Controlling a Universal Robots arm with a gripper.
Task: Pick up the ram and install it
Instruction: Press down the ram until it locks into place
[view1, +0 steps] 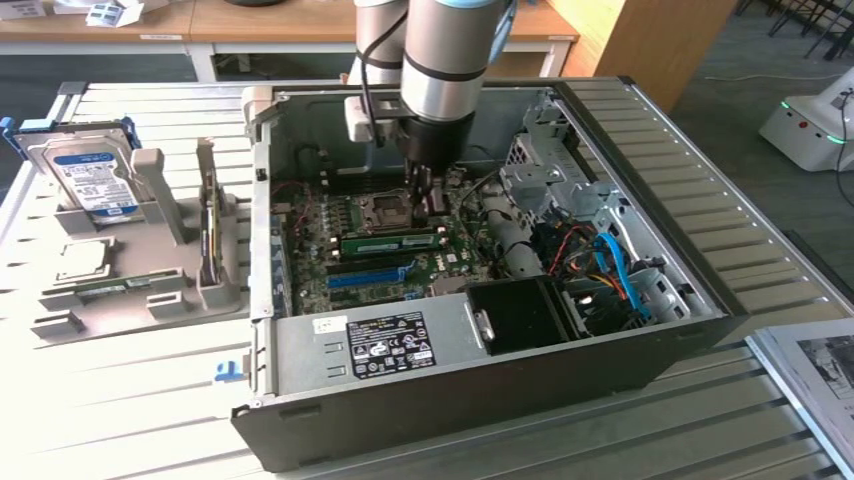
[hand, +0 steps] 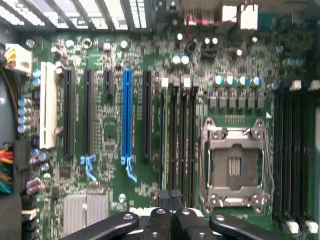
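- The long, thin green ram stick (view1: 390, 241) lies seated across the green motherboard (view1: 400, 262) inside the open black and grey computer case (view1: 467, 380), at about 7 o'clock from the silver processor socket (view1: 391, 209) in the exterior view.
- The black gripper (view1: 430, 207) hangs on the silver robot arm (view1: 441, 60), with its fingers pressed together, its tip just above the ram's end on the exterior view's right; whether it touches the stick cannot be told.
- In the wrist view, the closed fingers (hand: 171, 200) sit at the picture's edge over a row of black memory slots (hand: 177, 132); the ram in there is seen edge-on and hard to make out.
- A white sticker on the grey power supply (view1: 387, 345) carries print too small to read.
- The boxy silver hard drive with a blue-white label (view1: 91, 175) stands upright in a grey holder (view1: 134, 270), at 9 o'clock from the case; its label text is illegible.
- A long blue plastic slot (hand: 127, 115) stands among the black expansion slots.
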